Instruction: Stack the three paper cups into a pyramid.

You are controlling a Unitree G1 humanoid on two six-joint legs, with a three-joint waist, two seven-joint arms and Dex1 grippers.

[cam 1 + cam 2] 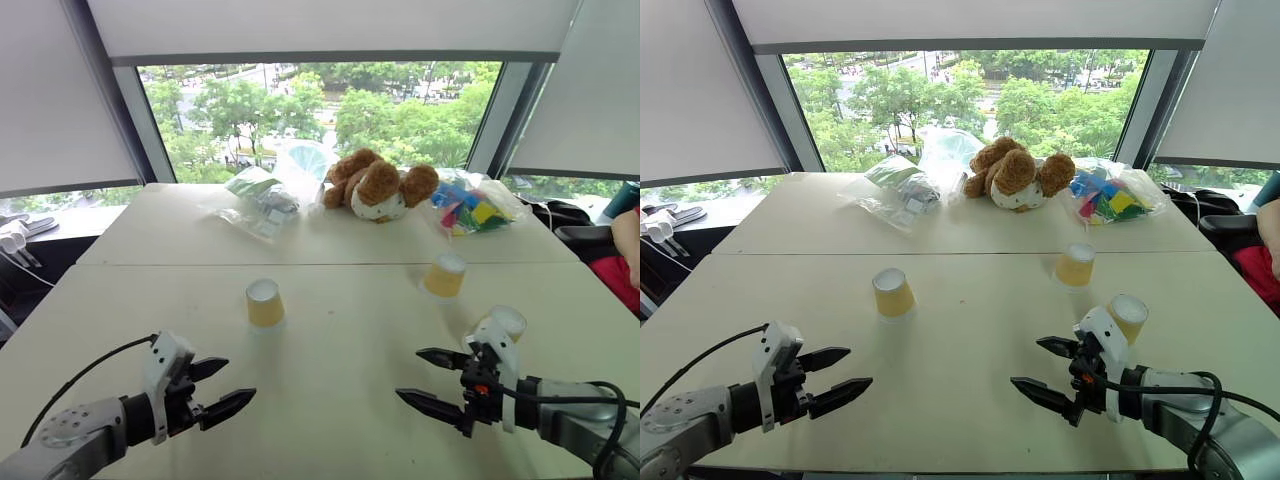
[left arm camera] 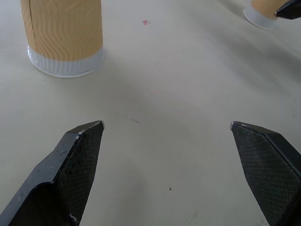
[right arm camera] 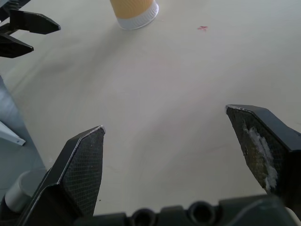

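- Both claws hover low over the near edge of the counter [image 1: 330,420], the left claw [image 1: 222,390] and the right claw [image 1: 432,380] each spread wide and grasping nothing.
- Just beside the right claw stands one paper cup [image 1: 508,322].
- Farther in, a second cup [image 1: 265,302] sits upside down left of centre, and a third cup [image 1: 445,275] upside down to the right, all three well apart.
- At the far edge lie a clear bag [image 1: 258,200], a teddy bear [image 1: 378,185] and a bag of coloured blocks [image 1: 470,210].
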